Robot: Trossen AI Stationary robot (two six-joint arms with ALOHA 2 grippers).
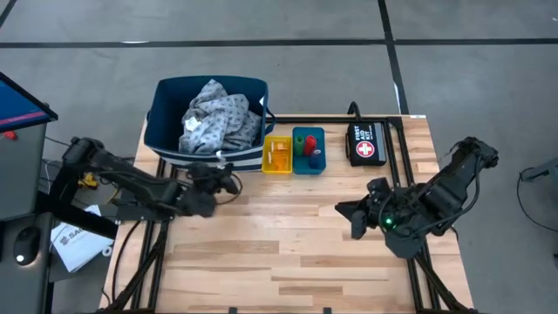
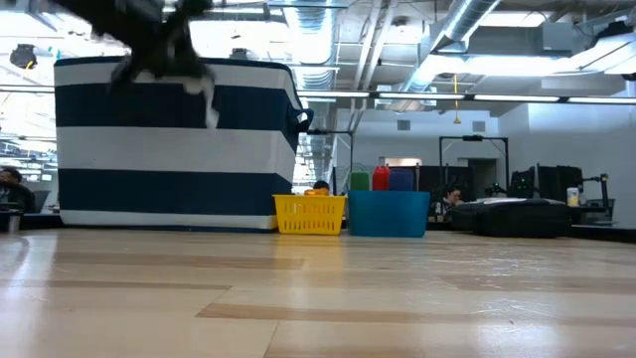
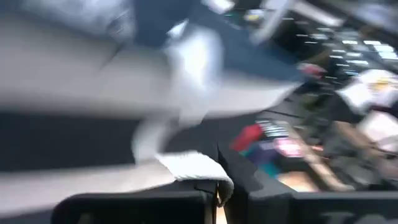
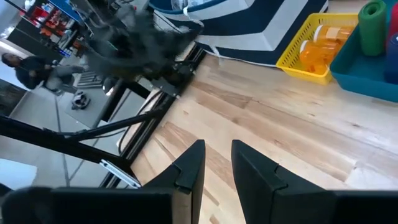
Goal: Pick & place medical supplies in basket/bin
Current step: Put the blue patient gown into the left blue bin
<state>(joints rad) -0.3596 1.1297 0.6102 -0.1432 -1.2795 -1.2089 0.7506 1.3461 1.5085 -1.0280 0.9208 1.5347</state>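
Left gripper point(image 1: 225, 180) fingers pressed together, pinching a white strip of cloth point(image 3: 194, 167), right at the front wall of the large navy white-striped fabric basket point(image 1: 166, 131). Grey-blue dotted gown cloth point(image 1: 214, 118) lies bunched inside that basket. Beyond the fingertips: small yellow tray point(image 1: 277, 167) with orange pill bottles point(image 4: 322, 50), then teal-blue tray point(image 1: 309, 167) with green roll point(image 4: 372, 25), red and blue rolls. Black pouch point(image 1: 366, 143) next. Right gripper point(image 4: 214, 163) fingers slightly apart, holding nothing, over bare wooden table point(image 1: 288, 253).

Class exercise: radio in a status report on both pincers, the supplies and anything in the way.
Left pincer shut beside striped basket. Right pincer idle over bare table. Gown in basket; bottles in yellow tray, rolls in blue tray. Nothing blocking.
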